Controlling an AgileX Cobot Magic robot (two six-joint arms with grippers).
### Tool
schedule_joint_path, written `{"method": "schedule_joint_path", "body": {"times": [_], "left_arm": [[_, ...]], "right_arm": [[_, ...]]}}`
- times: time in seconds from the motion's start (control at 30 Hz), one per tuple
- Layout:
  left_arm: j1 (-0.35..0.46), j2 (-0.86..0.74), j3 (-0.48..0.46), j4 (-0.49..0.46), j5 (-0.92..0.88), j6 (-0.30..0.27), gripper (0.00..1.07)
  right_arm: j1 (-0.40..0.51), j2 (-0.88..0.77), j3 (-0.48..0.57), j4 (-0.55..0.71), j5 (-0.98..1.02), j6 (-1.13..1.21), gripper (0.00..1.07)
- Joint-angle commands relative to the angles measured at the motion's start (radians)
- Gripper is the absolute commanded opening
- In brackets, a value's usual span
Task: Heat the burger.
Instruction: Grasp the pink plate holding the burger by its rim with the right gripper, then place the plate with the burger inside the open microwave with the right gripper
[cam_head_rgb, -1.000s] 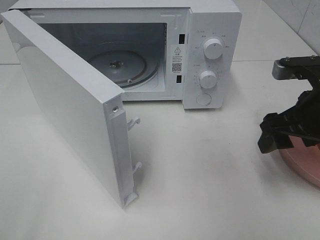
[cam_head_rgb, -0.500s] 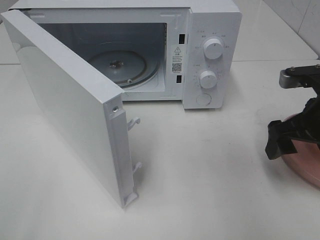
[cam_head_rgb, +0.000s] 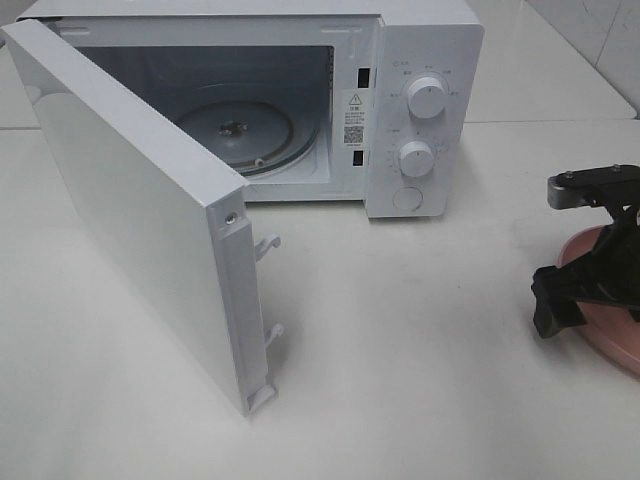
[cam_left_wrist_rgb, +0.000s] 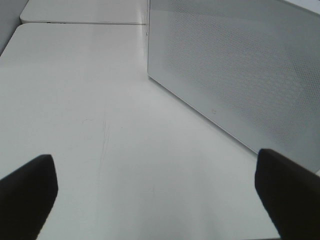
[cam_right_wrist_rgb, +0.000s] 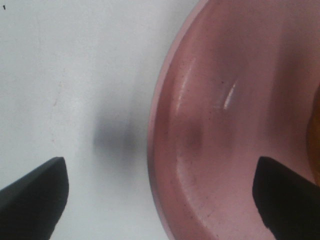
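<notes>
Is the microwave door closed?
No, the microwave door stands swung wide open, exposing the glass turntable inside.

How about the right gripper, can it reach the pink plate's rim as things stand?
Probably yes: the right gripper hangs open astride the pink plate's rim, one finger over the table, one over the plate, nothing between.

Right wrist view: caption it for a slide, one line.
Open right gripper straddling the rim of the pink plate, one fingertip over the white table, the other over the plate.

Glossy pink plate (cam_right_wrist_rgb: 172, 165) — smooth, matt white table (cam_head_rgb: 430, 340).
</notes>
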Motion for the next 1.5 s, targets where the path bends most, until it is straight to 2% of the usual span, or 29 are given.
{"method": "schedule_joint_path", "body": {"times": [0.03, 0.3, 0.4, 0.47, 0.5, 0.53, 0.57, 0.6, 0.63, 0.67, 0.7, 0.73, 0.8, 0.83, 0.87, 1.3, 1.5], "left_arm": [[-0.001, -0.017, 0.002, -0.004, -0.003, -0.005, 1.0], [-0.001, -0.017, 0.002, -0.004, -0.003, -0.005, 1.0], [-0.001, -0.017, 0.002, -0.004, -0.003, -0.005, 1.0], [-0.001, -0.017, 0.002, -0.004, -0.003, -0.005, 1.0], [-0.001, -0.017, 0.002, -0.004, -0.003, -0.005, 1.0], [-0.001, -0.017, 0.002, -0.004, -0.003, -0.005, 1.0], [-0.001, -0.017, 0.002, -0.004, -0.003, -0.005, 1.0], [-0.001, -0.017, 0.002, -0.004, -0.003, -0.005, 1.0], [-0.001, -0.017, 0.002, -0.004, -0.003, -0.005, 1.0], [-0.001, -0.017, 0.002, -0.004, -0.003, -0.005, 1.0], [-0.001, -0.017, 0.002, -0.004, -0.003, -0.005, 1.0], [-0.001, -0.017, 0.002, -0.004, -0.003, -0.005, 1.0], [-0.001, -0.017, 0.002, -0.004, -0.003, -0.005, 1.0], [-0.001, -0.017, 0.002, -0.004, -0.003, -0.005, 1.0], [-0.001, -0.017, 0.002, -0.004, -0.003, -0.005, 1.0], [-0.001, -0.017, 0.002, -0.004, -0.003, -0.005, 1.0], [-0.001, -0.017, 0.002, -0.004, -0.003, -0.005, 1.0]], "right_arm": [[-0.008, 0.048, -0.019, -0.013, -0.021, 0.007, 0.93], [-0.008, 0.114, -0.042, -0.028, -0.028, -0.013, 0.89], [-0.008, 0.117, -0.045, -0.039, -0.026, -0.013, 0.83], [-0.008, 0.117, -0.045, -0.044, -0.024, -0.012, 0.7], [-0.008, 0.117, -0.045, -0.044, -0.024, -0.012, 0.7], [-0.008, 0.117, -0.045, -0.044, -0.022, -0.012, 0.6], [-0.008, 0.117, -0.045, -0.044, -0.022, -0.012, 0.6], [-0.008, 0.117, -0.045, -0.044, -0.022, -0.012, 0.54], [-0.008, 0.117, -0.045, -0.046, -0.022, -0.012, 0.42], [-0.008, 0.117, -0.045, -0.046, -0.022, -0.012, 0.42], [-0.008, 0.117, -0.043, -0.054, -0.021, -0.012, 0.27], [-0.008, 0.117, -0.043, -0.054, -0.021, -0.012, 0.27], [-0.008, 0.117, -0.043, -0.087, -0.023, -0.012, 0.09], [-0.008, 0.117, -0.043, -0.087, -0.023, -0.012, 0.09], [-0.008, 0.117, -0.043, -0.096, -0.023, -0.012, 0.01], [-0.004, 0.117, -0.045, -0.123, -0.002, -0.004, 0.0], [0.059, 0.09, -0.045, -0.21, 0.037, 0.099, 0.0]]}}
